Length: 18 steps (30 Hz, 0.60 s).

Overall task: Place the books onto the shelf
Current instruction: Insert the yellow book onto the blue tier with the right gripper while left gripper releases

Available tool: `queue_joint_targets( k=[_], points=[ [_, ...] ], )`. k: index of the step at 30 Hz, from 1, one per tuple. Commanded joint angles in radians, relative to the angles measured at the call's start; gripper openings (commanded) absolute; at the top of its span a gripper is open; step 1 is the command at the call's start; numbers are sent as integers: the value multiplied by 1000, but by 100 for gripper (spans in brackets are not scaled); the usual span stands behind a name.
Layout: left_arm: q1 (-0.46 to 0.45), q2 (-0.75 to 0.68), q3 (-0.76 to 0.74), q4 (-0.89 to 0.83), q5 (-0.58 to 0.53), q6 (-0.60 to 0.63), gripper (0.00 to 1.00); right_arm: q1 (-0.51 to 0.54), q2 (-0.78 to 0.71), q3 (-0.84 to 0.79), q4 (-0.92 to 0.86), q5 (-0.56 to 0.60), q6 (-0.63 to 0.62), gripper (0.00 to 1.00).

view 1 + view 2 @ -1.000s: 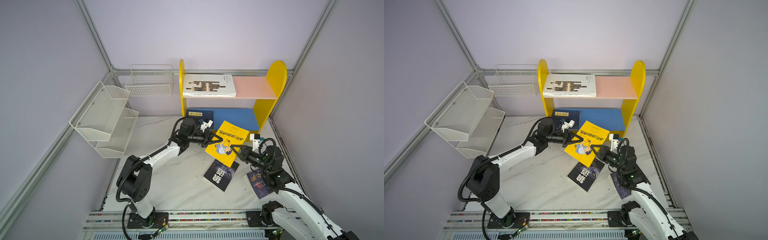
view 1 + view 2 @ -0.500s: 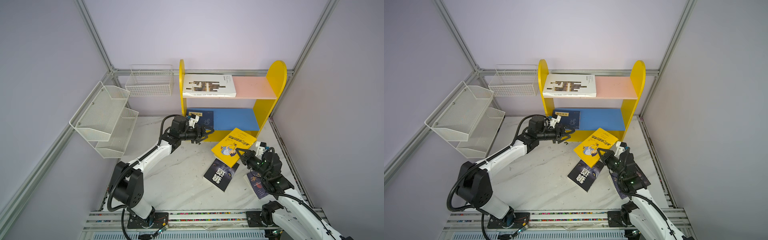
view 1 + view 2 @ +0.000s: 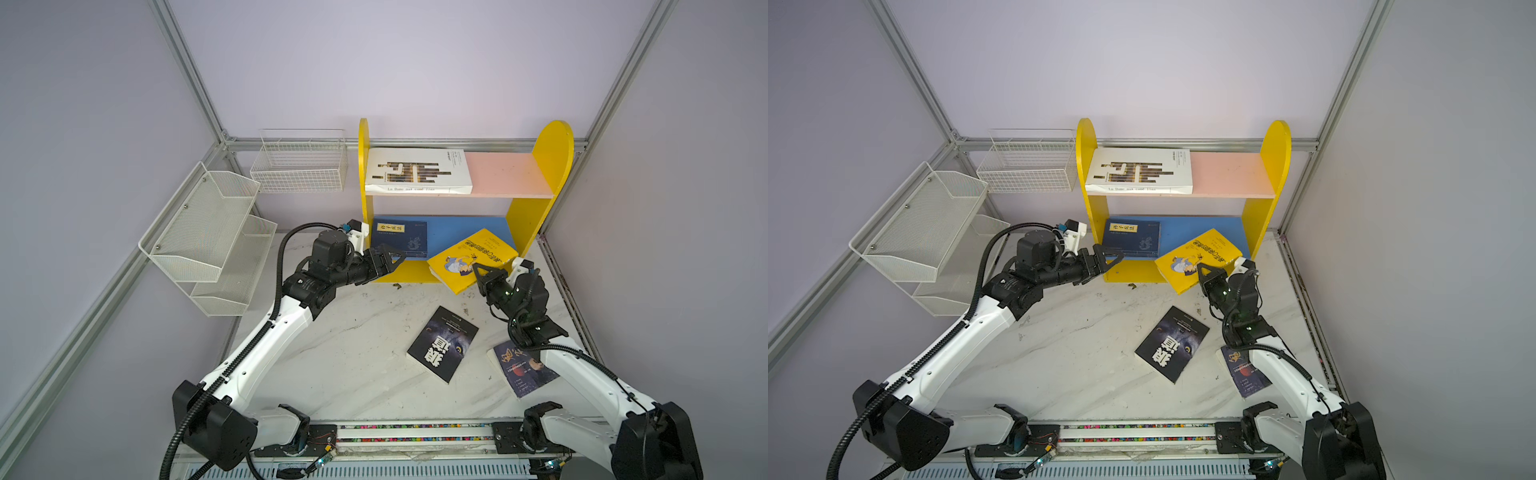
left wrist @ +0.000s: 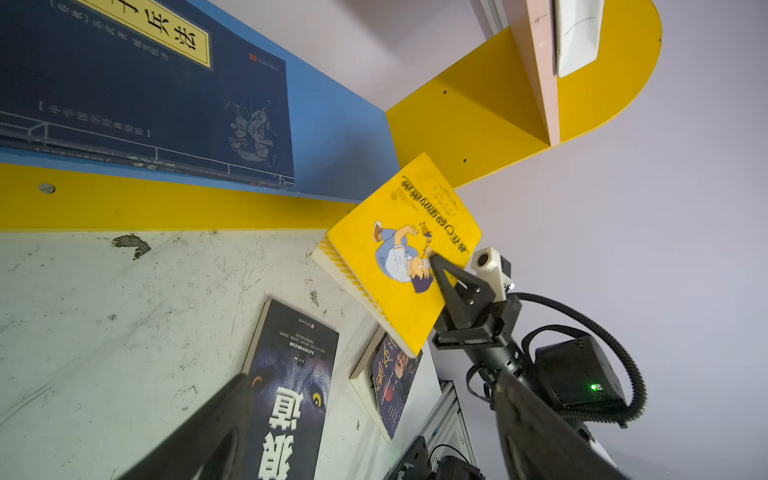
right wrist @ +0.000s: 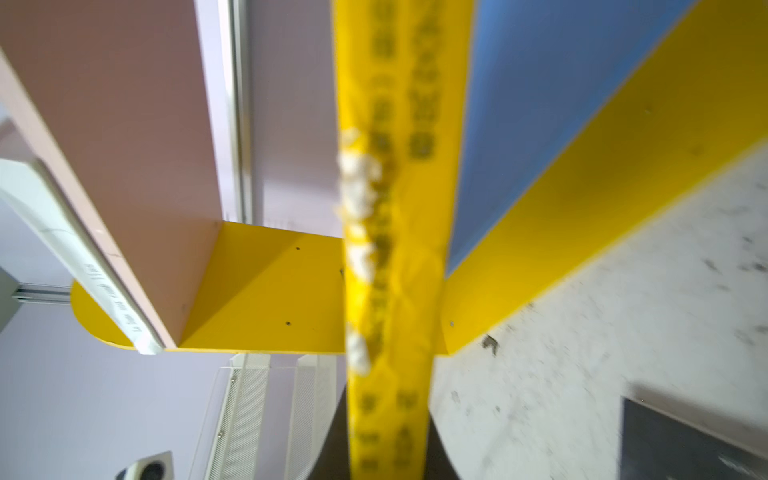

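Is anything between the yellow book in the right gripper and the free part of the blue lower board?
Nothing visible does. The right gripper holds the yellow book before the bare right part of the blue lower board. The navy book lies on its left part, with the open left gripper in front of it.

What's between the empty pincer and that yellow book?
Part of the navy book and the shelf's yellow front strip, seen in a top view, between left pincer and yellow book.
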Motion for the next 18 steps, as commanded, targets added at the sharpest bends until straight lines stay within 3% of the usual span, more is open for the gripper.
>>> queue_joint_targets(
  k=[1,12,18],
  points=[
    [9,-35,6,27,-6,35,90,-14,64,71,183,70,34,0],
    [24,-45,-14,35,24,36,90,-24,394,196,406,266,52,0],
    [38,-44,-20,31,39,38,91,-24,476,171,423,358,82,0]
  ],
)
